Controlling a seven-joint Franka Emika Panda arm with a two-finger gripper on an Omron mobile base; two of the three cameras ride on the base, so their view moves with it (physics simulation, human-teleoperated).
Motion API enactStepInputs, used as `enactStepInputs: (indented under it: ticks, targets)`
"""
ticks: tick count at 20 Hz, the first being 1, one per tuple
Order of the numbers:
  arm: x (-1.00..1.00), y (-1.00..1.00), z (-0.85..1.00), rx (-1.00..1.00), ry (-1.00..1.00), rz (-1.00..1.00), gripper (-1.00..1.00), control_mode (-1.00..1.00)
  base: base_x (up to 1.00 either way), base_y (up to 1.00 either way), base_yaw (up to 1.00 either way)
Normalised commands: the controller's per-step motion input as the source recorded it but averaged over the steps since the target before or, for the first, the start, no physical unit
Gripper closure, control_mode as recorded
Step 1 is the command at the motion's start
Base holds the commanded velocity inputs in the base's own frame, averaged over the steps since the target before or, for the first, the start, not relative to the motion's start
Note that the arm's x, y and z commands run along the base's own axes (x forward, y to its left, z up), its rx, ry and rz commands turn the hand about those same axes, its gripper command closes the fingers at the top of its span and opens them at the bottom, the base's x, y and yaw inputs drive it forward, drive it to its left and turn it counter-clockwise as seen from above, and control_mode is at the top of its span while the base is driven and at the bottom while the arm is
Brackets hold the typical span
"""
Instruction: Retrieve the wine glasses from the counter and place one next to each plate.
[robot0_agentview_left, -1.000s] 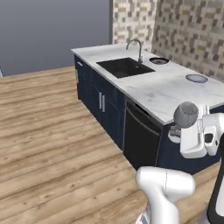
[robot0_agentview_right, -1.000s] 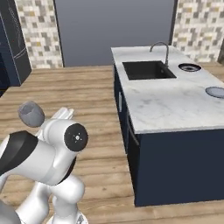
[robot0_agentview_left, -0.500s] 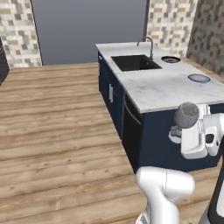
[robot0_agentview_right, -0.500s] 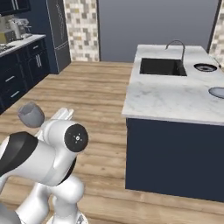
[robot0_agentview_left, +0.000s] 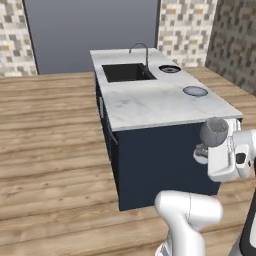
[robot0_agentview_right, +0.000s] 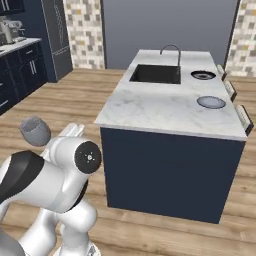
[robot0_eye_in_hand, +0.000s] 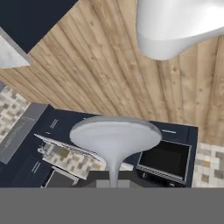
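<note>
Gripping a wine glass (robot0_agentview_left: 214, 132) by its stem — claw (robot0_eye_in_hand: 113, 181) closed; plates (robot0_agentview_right: 211, 102) bare.

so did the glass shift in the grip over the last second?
No. The glass sits in the same spot against the white hand as before; the island's apparent shift is the base driving.

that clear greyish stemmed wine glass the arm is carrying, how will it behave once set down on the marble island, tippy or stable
The clear greyish stemmed wine glass looks top-heavy: a rounded bowl on a thin stem, so a sideways nudge would probably tip it. Its round foot should stand steady on the flat white marble island top if set down upright. The gripper is shut on the narrow stem, which seems fragile and possibly slippery.
</note>
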Motion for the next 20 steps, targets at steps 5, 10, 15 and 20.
enactStepInputs:
  ticks: [5,10,15,20]
  targets:
    - [0.00,0.00,0.00,0.00,0.00,0.00,1.00,1.00,0.00,-1.00,0.00]
    - [0.00,0.00,0.00,0.00,0.00,0.00,1.00,1.00,0.00,-1.00,0.03]
    - [0.00,0.00,0.00,0.00,0.00,0.00,1.00,1.00,0.00,-1.00,0.42]
    - [0.00,0.00,0.00,0.00,0.00,0.00,1.00,1.00,-0.05,-0.63,0.75]
